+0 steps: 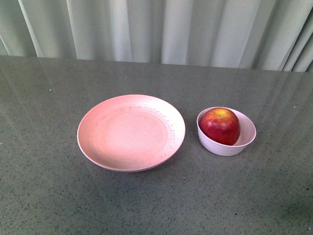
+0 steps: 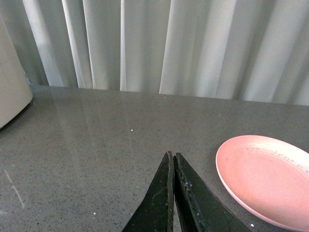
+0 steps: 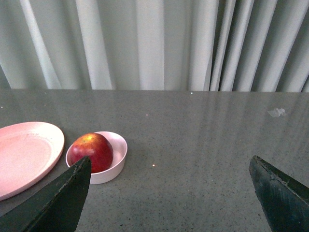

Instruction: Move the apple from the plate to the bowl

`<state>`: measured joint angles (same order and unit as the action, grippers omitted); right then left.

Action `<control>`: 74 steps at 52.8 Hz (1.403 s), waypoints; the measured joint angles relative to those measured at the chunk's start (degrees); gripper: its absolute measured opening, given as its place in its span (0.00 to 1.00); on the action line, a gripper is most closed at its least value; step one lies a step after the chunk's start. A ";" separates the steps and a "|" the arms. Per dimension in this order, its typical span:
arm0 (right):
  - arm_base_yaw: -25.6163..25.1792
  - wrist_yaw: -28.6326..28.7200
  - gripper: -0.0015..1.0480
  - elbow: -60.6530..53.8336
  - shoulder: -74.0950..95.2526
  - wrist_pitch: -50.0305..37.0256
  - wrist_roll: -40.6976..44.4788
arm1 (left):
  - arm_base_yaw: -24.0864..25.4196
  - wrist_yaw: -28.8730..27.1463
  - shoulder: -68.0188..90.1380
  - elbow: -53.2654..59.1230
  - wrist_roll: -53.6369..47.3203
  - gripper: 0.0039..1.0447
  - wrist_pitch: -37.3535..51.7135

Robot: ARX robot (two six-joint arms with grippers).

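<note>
Apple [image 1: 220, 125] sits in the bowl [image 1: 247, 138], touching nothing else. R gripper [image 3: 169, 193]: fingers wide apart, empty, pulled well clear w/ apple + bowl ahead of it. L gripper [image 2: 172, 159]: fingers pressed together, holding nothing, beside the plate [image 1: 131, 132]. Plate is bare, mid-tabletop, bowl just beside it twd the right edge. Task looks done; my read: keep both arms off, don't bump the bowl, it looks tilted.

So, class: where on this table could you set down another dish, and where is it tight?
Bare table lies left of the plate, in front of both dishes, behind them up to the curtain, and right of the bowl. It is tight only between plate and bowl; the apple fills the bowl.
</note>
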<state>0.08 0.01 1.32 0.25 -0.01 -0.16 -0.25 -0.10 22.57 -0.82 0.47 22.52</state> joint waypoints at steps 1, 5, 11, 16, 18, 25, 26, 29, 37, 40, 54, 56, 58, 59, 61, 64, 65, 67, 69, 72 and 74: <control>0.00 -0.02 0.91 0.00 0.00 0.00 0.00 | 0.00 0.00 -0.50 0.00 0.00 0.01 -0.48; 0.00 -0.02 0.91 0.00 0.00 0.00 0.00 | 0.00 0.00 -2.27 0.00 0.00 0.01 -2.21; 0.00 -0.02 0.91 0.00 0.00 0.00 0.00 | 0.00 0.00 -5.22 0.00 0.00 0.01 -5.14; 0.00 -0.02 0.91 0.00 0.00 0.00 0.00 | 0.00 0.00 -7.04 0.00 0.00 0.01 -6.95; 0.00 -0.02 0.91 0.00 0.00 0.00 0.00 | 0.00 0.00 -7.76 0.00 0.00 0.01 -7.69; 0.00 -0.02 0.91 0.00 0.00 0.00 0.00 | 0.00 0.00 -10.23 0.00 0.00 0.01 -10.12; 0.00 -0.02 0.91 0.00 0.00 0.00 0.00 | 0.00 0.00 -10.67 0.00 0.00 0.01 -10.54; 0.00 0.00 0.91 0.00 0.00 0.00 0.00 | 0.00 0.00 -11.54 0.00 0.00 0.01 -11.41; 0.00 -0.02 0.91 0.00 0.00 0.00 0.00 | 0.02 0.04 -17.35 0.00 0.00 0.01 -19.08; 0.00 -0.02 0.91 0.00 0.02 0.00 0.00 | 0.02 0.02 -20.70 0.00 -0.02 0.01 -22.01; 0.00 -0.02 0.91 0.00 0.00 0.02 0.00 | 0.07 0.09 -21.68 0.00 -0.02 0.01 -22.53; 0.00 -0.02 0.91 0.00 0.02 0.02 0.00 | 0.07 0.07 -21.68 0.00 -0.02 0.01 -22.53; 0.00 -0.02 0.91 0.00 0.00 0.02 0.00 | 0.07 0.09 -21.68 0.00 -0.02 0.01 -22.53; 0.00 -0.02 0.91 0.00 0.00 0.02 0.00 | 0.07 0.07 -21.68 0.00 -0.02 0.01 -22.53; 0.00 -0.02 0.91 0.00 0.02 0.02 0.00 | 0.07 0.07 -21.68 0.00 -0.02 0.01 -22.53; 0.00 -0.02 0.91 0.00 0.00 0.02 0.00 | 0.07 0.09 -21.70 0.00 -0.02 0.01 -22.53; 0.00 0.00 0.91 0.00 0.00 0.02 0.00 | 0.07 0.09 -21.70 0.00 -0.02 0.01 -22.53; 0.00 -0.02 0.91 0.00 0.00 0.02 0.00 | 0.07 0.07 -21.70 0.00 -0.02 0.04 -22.53; 0.00 -0.02 0.91 0.00 0.00 0.02 0.00 | 0.07 0.07 -21.70 0.00 -0.02 0.13 -22.53; 0.00 -0.02 0.91 0.00 0.00 0.02 0.00 | 0.07 0.09 -21.70 0.00 -0.02 0.25 -22.53; 0.00 -0.02 0.91 0.00 0.00 0.02 0.00 | 0.07 0.09 -21.70 0.00 -0.02 0.33 -22.53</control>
<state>0.08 -0.01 1.32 0.25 0.01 -0.16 -0.19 -0.01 0.86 -0.82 0.45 -0.01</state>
